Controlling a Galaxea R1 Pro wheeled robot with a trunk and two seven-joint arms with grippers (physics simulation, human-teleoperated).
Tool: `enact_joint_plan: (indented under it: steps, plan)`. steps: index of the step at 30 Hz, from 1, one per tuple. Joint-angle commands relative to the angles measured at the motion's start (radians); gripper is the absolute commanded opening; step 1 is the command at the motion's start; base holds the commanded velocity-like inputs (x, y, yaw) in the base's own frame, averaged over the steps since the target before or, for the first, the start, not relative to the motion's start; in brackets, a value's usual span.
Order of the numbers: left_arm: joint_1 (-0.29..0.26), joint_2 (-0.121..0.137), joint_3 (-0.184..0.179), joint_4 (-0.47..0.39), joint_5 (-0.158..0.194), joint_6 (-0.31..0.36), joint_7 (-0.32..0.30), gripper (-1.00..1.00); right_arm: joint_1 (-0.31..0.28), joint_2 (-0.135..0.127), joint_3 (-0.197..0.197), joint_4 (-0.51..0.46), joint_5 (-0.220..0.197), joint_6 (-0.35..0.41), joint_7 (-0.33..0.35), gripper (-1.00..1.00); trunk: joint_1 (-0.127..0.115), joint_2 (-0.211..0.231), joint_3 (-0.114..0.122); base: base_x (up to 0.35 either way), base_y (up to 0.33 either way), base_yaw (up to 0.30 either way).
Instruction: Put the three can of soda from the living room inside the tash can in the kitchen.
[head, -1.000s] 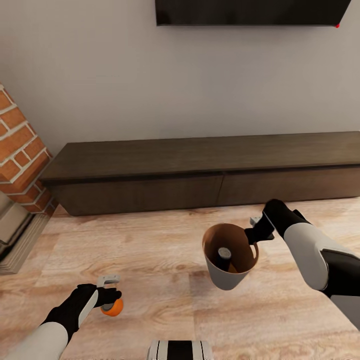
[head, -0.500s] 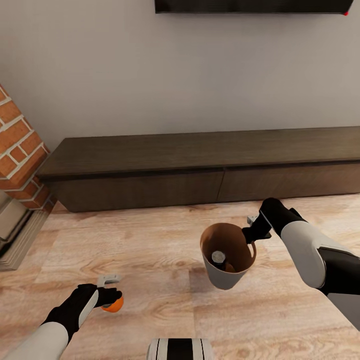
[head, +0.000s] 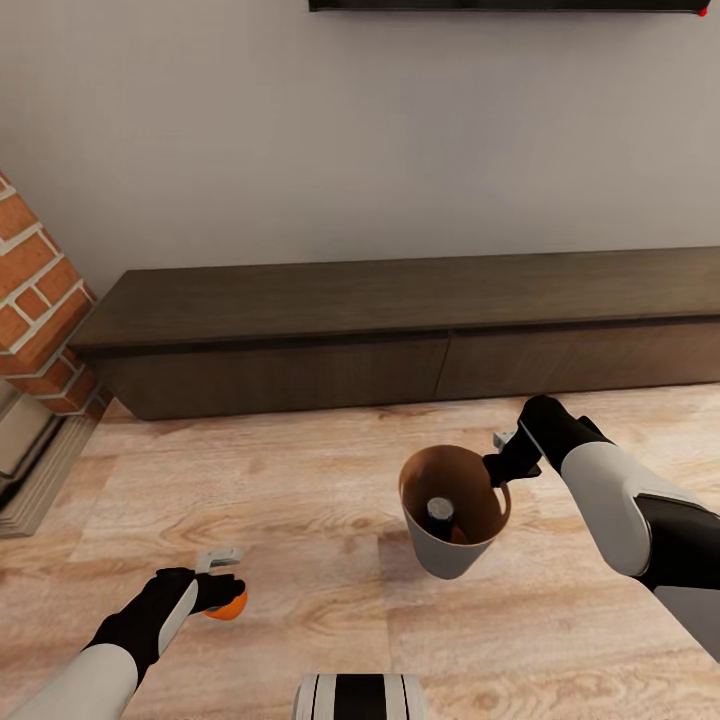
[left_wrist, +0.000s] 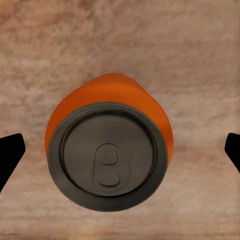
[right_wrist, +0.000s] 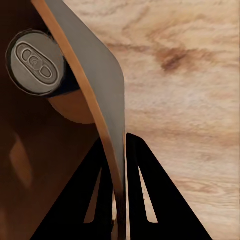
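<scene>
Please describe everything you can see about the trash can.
The trash can is a small round tapered bin, pale grey outside and brown inside, wider at the rim. It is tilted and appears lifted off the wood floor. The right gripper pinches its rim wall, one finger on each side. A can of soda lies inside.

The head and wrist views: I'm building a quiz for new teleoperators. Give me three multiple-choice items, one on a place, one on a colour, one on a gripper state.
1. Where does the can with the dark side lie?
A. on the cabinet
B. inside the trash can
C. on the floor

2. What colour is the can under the left gripper?
A. orange
B. green
C. white

3. How is the right gripper?
A. open in the air
B. shut on a can
C. shut on the bin's rim

Key:
1 B, it rests within the trash can.
2 A, orange can below the left gripper.
3 C, right gripper pinches the wall.
</scene>
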Motion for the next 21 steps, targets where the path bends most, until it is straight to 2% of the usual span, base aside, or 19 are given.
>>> enact_joint_plan:
  steps: [1, 11, 17, 21]
  plan:
    - [0.0, 0.0, 0.0, 0.0, 0.0, -0.001, 0.0, 1.0, 0.0, 0.0, -0.008, 0.0, -0.024, 0.009, 0.005, -1.0, 0.0, 0.0, 0.0, 0.0, 0.0, 0.0]
    - [0.0, 0.0, 0.0, 0.0, 0.0, -0.002, -0.001, 1.0, 0.0, 0.001, 0.006, 0.001, -0.023, 0.009, 0.006, -1.0, 0.0, 0.0, 0.0, 0.0, 0.0, 0.0]
    - [0.0, 0.0, 0.0, 0.0, 0.0, -0.002, -0.001, 1.0, 0.0, 0.001, 0.011, 0.001, -0.023, 0.009, 0.005, -1.0, 0.003, -0.001, -0.023, 0.0, 0.0, 0.0]
    - [0.0, -0.001, 0.001, 0.0, 0.0, -0.002, -0.001, 1.0, 0.0, 0.001, 0.012, 0.001, -0.023, 0.009, 0.006, -1.0, 0.003, -0.001, -0.023, 0.0, 0.0, 0.0]
